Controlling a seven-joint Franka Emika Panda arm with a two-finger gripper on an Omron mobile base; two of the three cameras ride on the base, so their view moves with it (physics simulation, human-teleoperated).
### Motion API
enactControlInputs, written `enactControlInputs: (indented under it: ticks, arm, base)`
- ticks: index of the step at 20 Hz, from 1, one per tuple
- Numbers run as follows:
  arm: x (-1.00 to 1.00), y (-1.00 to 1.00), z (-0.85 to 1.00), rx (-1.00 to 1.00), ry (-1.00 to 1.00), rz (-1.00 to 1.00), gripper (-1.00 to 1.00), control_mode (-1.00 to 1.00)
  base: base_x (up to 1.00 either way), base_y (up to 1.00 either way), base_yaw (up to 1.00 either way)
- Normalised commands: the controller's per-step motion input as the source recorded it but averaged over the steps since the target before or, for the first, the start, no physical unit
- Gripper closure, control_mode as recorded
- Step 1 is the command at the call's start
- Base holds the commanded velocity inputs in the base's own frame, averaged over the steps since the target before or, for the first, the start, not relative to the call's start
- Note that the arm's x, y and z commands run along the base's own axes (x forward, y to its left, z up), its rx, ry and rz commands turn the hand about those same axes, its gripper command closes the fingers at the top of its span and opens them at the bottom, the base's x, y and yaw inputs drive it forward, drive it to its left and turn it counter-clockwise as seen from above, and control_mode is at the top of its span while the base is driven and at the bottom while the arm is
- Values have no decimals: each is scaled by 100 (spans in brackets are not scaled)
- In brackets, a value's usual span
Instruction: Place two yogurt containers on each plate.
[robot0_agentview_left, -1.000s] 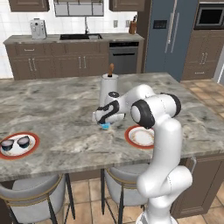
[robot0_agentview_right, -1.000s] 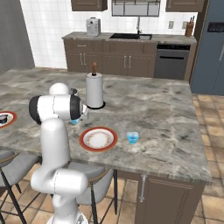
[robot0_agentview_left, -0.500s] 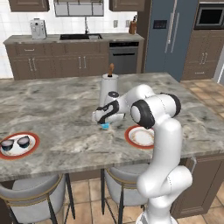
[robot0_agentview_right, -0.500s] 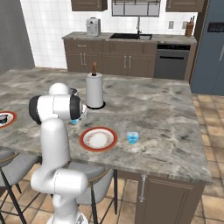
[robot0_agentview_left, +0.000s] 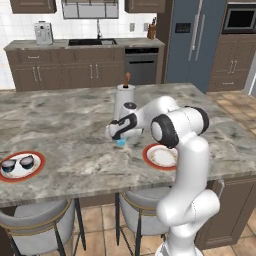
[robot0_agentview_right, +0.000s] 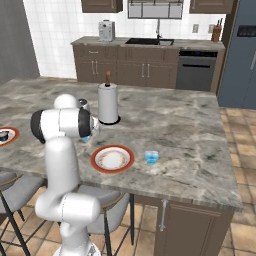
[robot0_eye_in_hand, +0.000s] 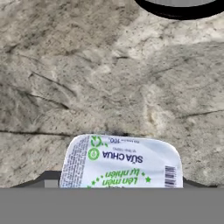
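Marble counter (robot0_agentview_left: 65, 125) beneath tool (robot0_agentview_left: 120, 136) over yogurt cup (robot0_eye_in_hand: 121, 162).

The grey marble table (robot0_agentview_left: 65, 125) carries a plate (robot0_agentview_left: 21, 166) at its left end, with two dark cups on it. A second plate (robot0_agentview_left: 161, 155) lies near the front edge. A light blue cup (robot0_agentview_right: 151, 157) stands just beside this plate. The paper-towel roll (robot0_agentview_right: 108, 103) stands upright further back. Another light blue cup (robot0_agentview_left: 121, 143) is in the gripper.
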Motion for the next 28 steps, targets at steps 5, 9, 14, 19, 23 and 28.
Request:
enactControlInputs:
  ticks: [5,9,14,19,23,28]
  arm:
    - [-54,-40,81,1,-1,0,100,-100]
    - [-59,-70,58,2,-3,0,100,-100]
    - [-78,-76,12,0,-3,2,100,-100]
    - [-88,-49,-2,0,0,9,100,-100]
    - [-48,-25,-1,0,-1,11,100,-100]
    - [-9,-1,-9,0,2,9,100,-100]
  base:
    - [0,0,0]
    - [0,0,0]
    - [0,0,0]
    - [0,0,0]
    - [0,0,0]
    - [0,0,0]
